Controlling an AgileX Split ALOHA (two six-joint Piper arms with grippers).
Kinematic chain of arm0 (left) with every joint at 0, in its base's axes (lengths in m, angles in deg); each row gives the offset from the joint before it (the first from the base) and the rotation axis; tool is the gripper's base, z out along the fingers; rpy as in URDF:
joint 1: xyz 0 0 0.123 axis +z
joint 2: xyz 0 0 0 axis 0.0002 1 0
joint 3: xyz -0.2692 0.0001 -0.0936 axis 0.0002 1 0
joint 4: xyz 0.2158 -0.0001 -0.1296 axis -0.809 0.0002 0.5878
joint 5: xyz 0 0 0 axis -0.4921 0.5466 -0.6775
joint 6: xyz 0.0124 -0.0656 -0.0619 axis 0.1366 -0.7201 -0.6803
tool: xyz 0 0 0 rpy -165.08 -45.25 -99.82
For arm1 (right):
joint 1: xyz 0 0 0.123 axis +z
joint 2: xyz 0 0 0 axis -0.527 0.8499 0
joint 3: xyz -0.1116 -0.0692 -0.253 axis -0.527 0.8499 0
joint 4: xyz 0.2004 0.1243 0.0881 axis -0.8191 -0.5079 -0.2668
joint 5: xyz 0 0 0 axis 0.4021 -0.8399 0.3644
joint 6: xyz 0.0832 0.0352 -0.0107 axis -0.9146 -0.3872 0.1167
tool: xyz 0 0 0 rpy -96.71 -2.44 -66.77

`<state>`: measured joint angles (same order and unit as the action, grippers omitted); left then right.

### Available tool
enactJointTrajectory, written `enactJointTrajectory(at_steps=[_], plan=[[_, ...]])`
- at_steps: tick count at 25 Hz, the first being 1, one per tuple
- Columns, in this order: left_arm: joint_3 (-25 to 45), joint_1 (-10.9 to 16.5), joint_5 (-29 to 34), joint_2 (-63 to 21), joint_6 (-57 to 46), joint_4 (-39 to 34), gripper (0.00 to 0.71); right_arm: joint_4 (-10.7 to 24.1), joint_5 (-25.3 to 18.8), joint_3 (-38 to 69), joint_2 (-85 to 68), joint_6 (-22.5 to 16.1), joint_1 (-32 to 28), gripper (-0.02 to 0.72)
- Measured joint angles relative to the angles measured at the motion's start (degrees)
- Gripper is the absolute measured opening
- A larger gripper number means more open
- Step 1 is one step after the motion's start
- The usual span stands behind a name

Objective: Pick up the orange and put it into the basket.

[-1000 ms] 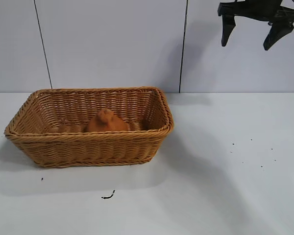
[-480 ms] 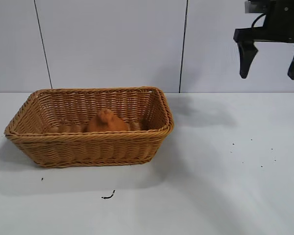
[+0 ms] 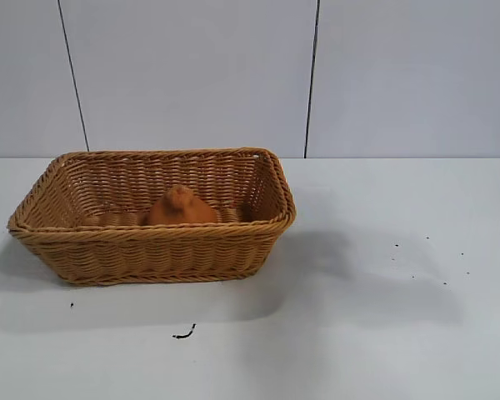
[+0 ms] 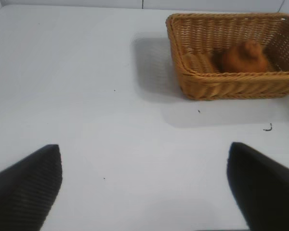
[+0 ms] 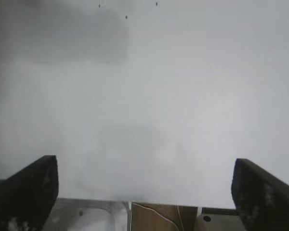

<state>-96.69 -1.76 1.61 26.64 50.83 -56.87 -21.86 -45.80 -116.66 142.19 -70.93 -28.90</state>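
I see the right gripper (image 5: 144, 187) spread wide and empty, pointing down at bare white table (image 5: 149, 96) near its edge. The left gripper (image 4: 144, 185) is also spread wide, nothing between its fingers, hanging over the table well apart from the basket (image 4: 231, 89). The orange (image 3: 180, 208) lies inside the basket, on its floor, knob upward.

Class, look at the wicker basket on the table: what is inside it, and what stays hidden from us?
Inside the basket sits the orange, resting on the woven floor near the front wall. That wall hides the orange's underside and the floor nearest it.
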Motion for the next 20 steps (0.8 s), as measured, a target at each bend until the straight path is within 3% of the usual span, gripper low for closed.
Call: enactJointTrajectory(at_steps=[5, 9, 11, 20], plan=[[0.00, 0.00, 0.00, 0.00, 0.00, 0.00, 0.666, -0.36, 1.96, 11.54, -16.12, 0.00, 0.00, 0.674], [0.00, 0.00, 0.00, 0.00, 0.00, 0.00, 0.666, -0.36, 9.36, 20.43, -31.44, 0.00, 0.00, 0.674], [0.00, 0.00, 0.00, 0.00, 0.00, 0.00, 0.666, -0.90, 11.02, 23.81, -37.78, 0.00, 0.00, 0.674], [0.00, 0.00, 0.00, 0.00, 0.00, 0.00, 0.666, -1.09, 11.31, 28.62, -58.93, 0.00, 0.00, 0.674]])
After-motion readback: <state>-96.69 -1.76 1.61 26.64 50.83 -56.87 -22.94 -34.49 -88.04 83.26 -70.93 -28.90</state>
